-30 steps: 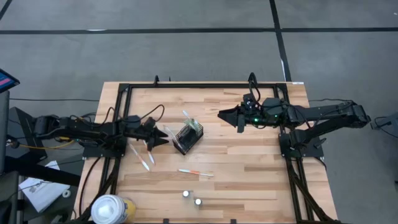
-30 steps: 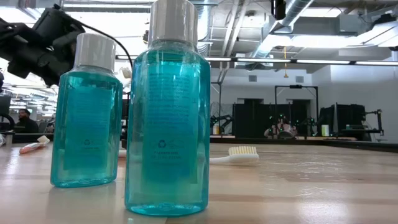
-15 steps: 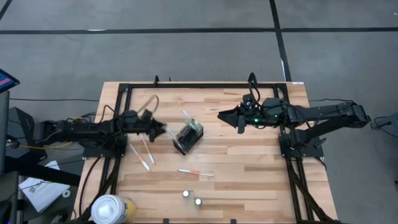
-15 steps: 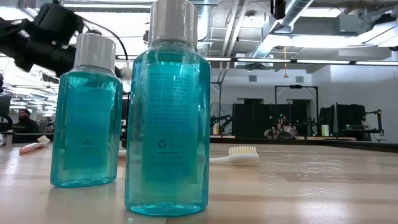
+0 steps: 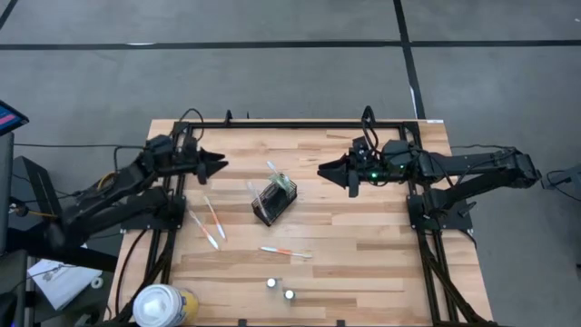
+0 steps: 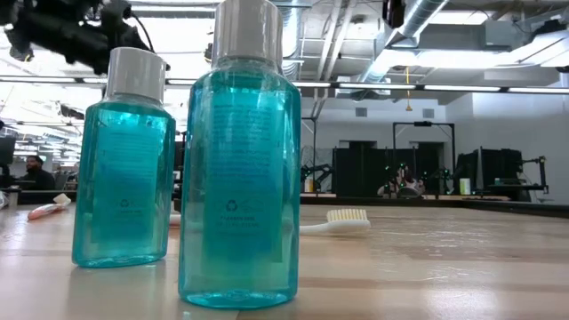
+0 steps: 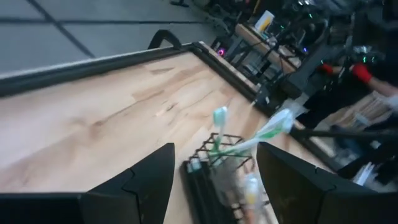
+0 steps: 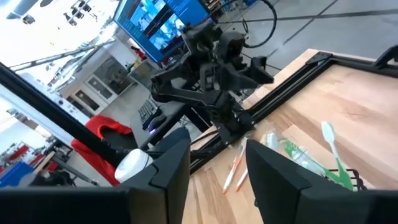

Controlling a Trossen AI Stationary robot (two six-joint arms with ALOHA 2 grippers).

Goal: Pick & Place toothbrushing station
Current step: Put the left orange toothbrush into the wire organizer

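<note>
Wooden table (image 5: pixel 363 245): mesh holder (image 5: pixel 273 201), loose toothbrushes (image 5: pixel 209 222), (image 5: pixel 285 252), two blue bottles (image 6: pixel 238 160), white-yellow container (image 5: pixel 162 306).

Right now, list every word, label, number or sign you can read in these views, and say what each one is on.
No text can be read anywhere.
Larger blue bottle: faint print and a small round recycling-type mark, too blurred to read.
Smaller blue bottle: the same kind of print and mark, unreadable.
Blue screen behind the table: bright panels only, no legible words.
White-and-yellow container: no lettering visible.
</note>
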